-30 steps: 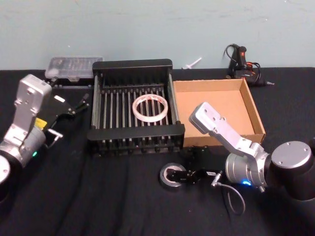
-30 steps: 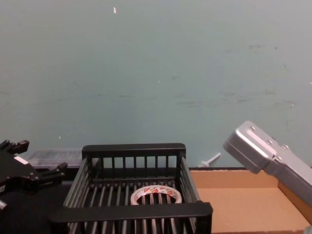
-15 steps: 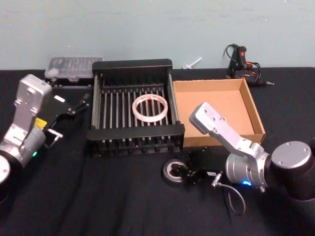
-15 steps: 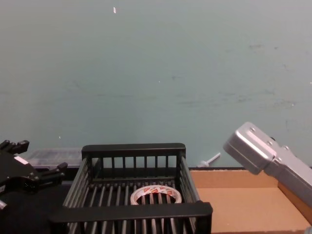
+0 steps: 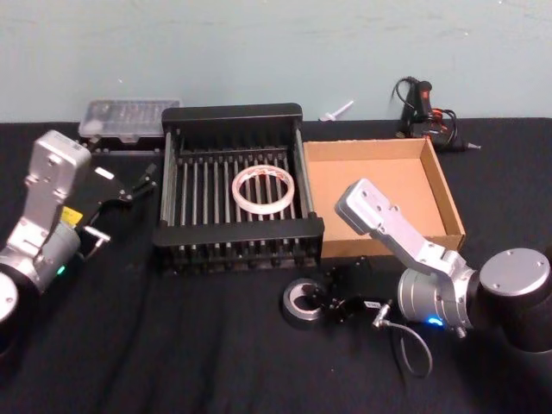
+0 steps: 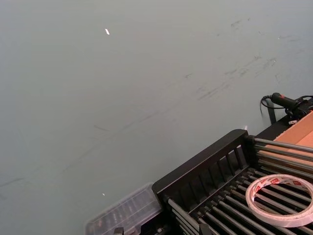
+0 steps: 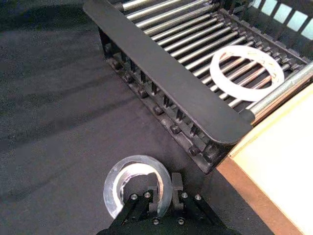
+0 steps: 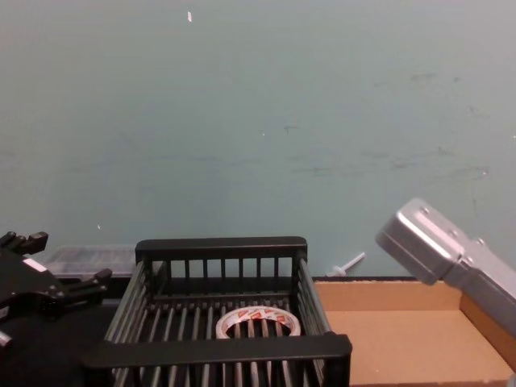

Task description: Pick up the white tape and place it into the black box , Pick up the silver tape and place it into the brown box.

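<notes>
The silver tape (image 5: pixel 291 309) lies flat on the black cloth, just in front of the black box (image 5: pixel 237 233). My right gripper (image 5: pixel 326 304) is shut on the roll's wall. In the right wrist view one finger sits inside the silver tape (image 7: pixel 115 188) core and the other outside, with the right gripper (image 7: pixel 165 188) pinching between. The white tape (image 5: pixel 244 197) lies flat on the slatted floor of the black box, right of centre. The brown box (image 5: pixel 379 177) stands against the black box's right side. My left gripper (image 5: pixel 138 185) hangs open left of the black box.
A clear plastic case (image 5: pixel 129 116) lies behind the black box's left corner. A black tool with cables (image 5: pixel 423 108) and a small white piece (image 5: pixel 338 110) lie at the table's back edge. Bare black cloth stretches along the front.
The right gripper's fingers have drawn together onto the silver tape's wall, and the roll shifted slightly. The left arm has not moved.
</notes>
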`<act>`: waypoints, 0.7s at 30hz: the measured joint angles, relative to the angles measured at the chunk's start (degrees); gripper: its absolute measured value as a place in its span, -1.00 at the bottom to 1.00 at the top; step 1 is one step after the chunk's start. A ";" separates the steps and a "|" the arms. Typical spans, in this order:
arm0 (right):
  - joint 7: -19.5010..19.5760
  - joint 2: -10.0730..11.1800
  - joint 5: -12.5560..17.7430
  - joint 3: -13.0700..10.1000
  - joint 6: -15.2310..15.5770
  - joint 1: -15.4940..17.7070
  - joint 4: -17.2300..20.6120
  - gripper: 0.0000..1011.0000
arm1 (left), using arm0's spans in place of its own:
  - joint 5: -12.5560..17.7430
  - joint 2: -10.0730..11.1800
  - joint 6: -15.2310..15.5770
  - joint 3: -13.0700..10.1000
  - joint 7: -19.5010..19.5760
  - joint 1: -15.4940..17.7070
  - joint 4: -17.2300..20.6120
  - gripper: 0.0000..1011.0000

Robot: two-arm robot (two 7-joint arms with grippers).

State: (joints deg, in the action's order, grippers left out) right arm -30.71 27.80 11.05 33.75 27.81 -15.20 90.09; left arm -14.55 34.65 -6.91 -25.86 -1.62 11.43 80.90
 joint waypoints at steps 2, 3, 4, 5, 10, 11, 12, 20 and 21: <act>-0.01 0.05 0.07 -0.04 -0.10 0.06 0.08 -0.66 | 0.00 0.00 0.00 0.00 0.00 0.00 0.00 0.98; -0.03 0.16 0.21 -0.14 -0.31 0.17 0.26 -0.66 | 0.00 0.00 0.00 0.00 0.00 0.00 0.00 0.98; -0.04 0.31 0.41 -0.33 -0.56 0.32 0.54 -0.66 | 0.00 0.00 0.00 0.00 0.00 0.00 0.00 0.98; -0.05 0.39 0.51 -0.41 -0.66 0.40 0.69 -0.66 | 0.00 0.00 0.00 0.00 0.00 0.00 0.00 0.98; -0.30 1.24 1.20 -0.88 -1.47 1.01 2.21 -0.66 | 0.00 0.00 0.00 0.00 0.00 0.00 0.00 0.98; -0.50 1.64 1.50 -1.02 -1.84 1.26 2.87 -0.66 | 0.00 0.00 0.00 0.00 0.00 0.00 0.00 0.98; -0.58 1.85 1.64 -1.09 -2.04 1.38 3.17 -0.66 | 0.00 0.00 0.00 0.00 0.00 0.00 0.00 0.98; -1.30 4.16 3.36 -2.15 -4.55 2.86 6.51 -0.66 | 0.00 0.00 0.00 0.00 0.00 0.00 0.00 0.98; -1.31 4.41 3.55 -2.30 -4.83 3.01 6.86 -0.66 | 0.00 0.00 0.00 0.00 0.00 0.00 0.00 0.98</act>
State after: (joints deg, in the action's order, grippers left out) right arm -32.02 32.21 14.59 31.45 22.98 -12.19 96.95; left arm -14.55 34.65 -6.91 -25.86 -1.62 11.43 80.90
